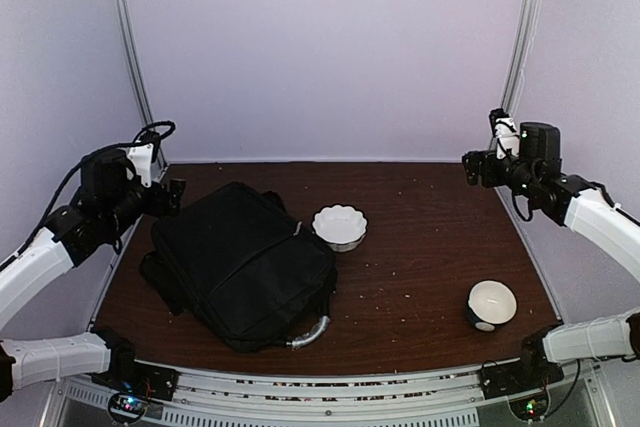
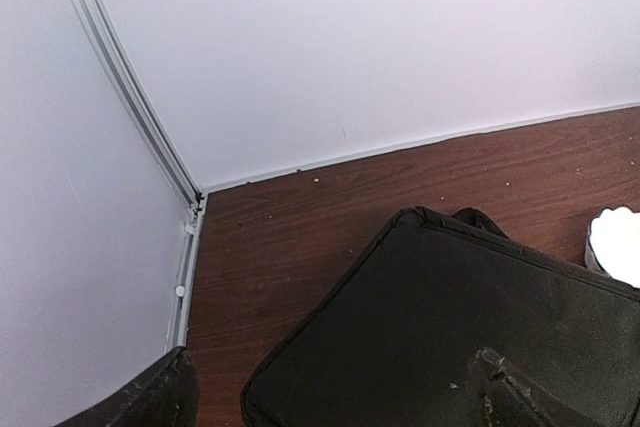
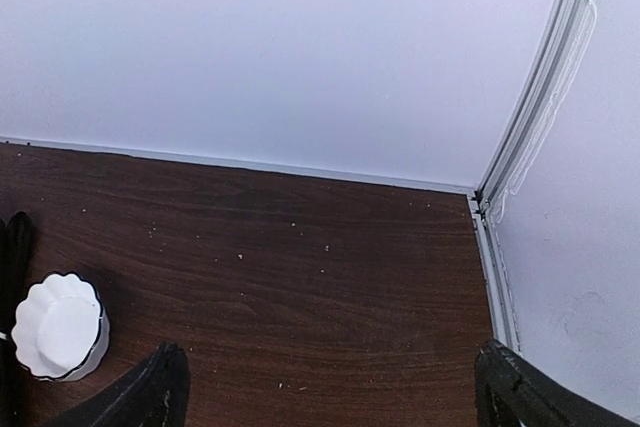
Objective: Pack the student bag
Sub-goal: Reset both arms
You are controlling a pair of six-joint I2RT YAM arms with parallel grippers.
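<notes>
Bench (image 1: 430, 217) layout at an idle point in the packing task. The student bag (image 1: 240, 262) lies flat on the left-centre of the bench, its silvery-grey handle (image 1: 312, 333) at the near end and its far corner towards the back wall. A white fluted bowl (image 1: 340, 226) stands just beside the bag's far right edge; whether the two touch cannot be told. A second bowl (image 1: 491, 304), white inside and dark outside, sits well apart at the near right.

The left end effector (image 1: 172, 195) hangs above the bag's far left corner, and the right end effector (image 1: 478, 169) is raised over the far right of the bench. In both wrist views the fingers stand wide apart with nothing between them, so neither arm has hold of anything.

Judged from this layout, no grasp is in hand. The bag appears flat and shut, though its zips are too small to read, and both bowls are outside it. If packing is yet to be done, the next move calls for the left arm to descend on the bag, find a zip or flap and hold the mouth open, while the right arm reaches for a bowl. The soft fabric is likely to sag, so the opening needs steady support
</notes>
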